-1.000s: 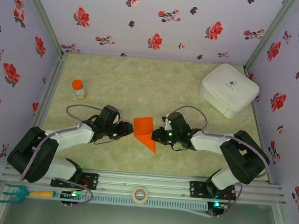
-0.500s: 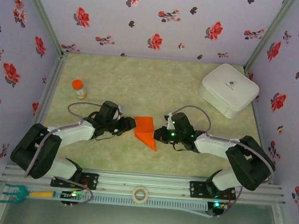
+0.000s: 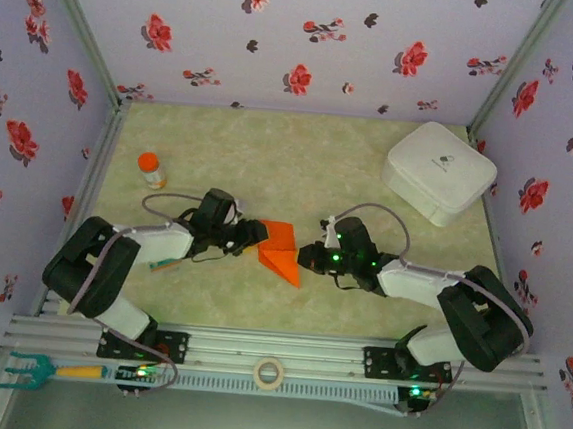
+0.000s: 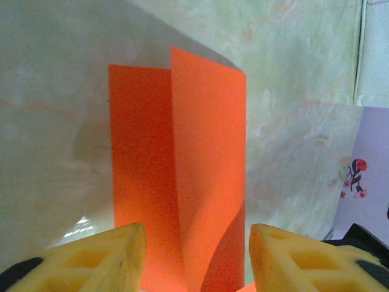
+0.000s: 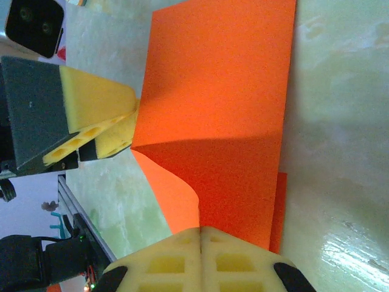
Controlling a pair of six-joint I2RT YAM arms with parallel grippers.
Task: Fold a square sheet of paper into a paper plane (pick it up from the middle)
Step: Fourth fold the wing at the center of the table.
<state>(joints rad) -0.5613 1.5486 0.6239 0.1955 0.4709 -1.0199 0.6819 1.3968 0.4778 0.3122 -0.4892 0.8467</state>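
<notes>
Counter point(image 3: 272, 153) was green marbled, walls point(image 3: 302, 35) lilac floral; case point(image 3: 439, 171) logo unreadable. Right gripper point(image 3: 306, 258) clamped the square sheet of paper point(image 3: 279, 244); left gripper point(image 3: 256, 237) sat half-open around it.

Folded orange-red paper point(image 3: 281, 251) lies mid-worktop, toward the near edge; left pincer point(image 3: 256, 237) and right pincer point(image 3: 307, 257) flank it closely.

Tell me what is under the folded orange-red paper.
Under the folded orange-red paper sheet lies the pale green marbled tabletop, visible round its edges. Beneath the raised flap is another orange layer. The table directly below is covered.
</notes>
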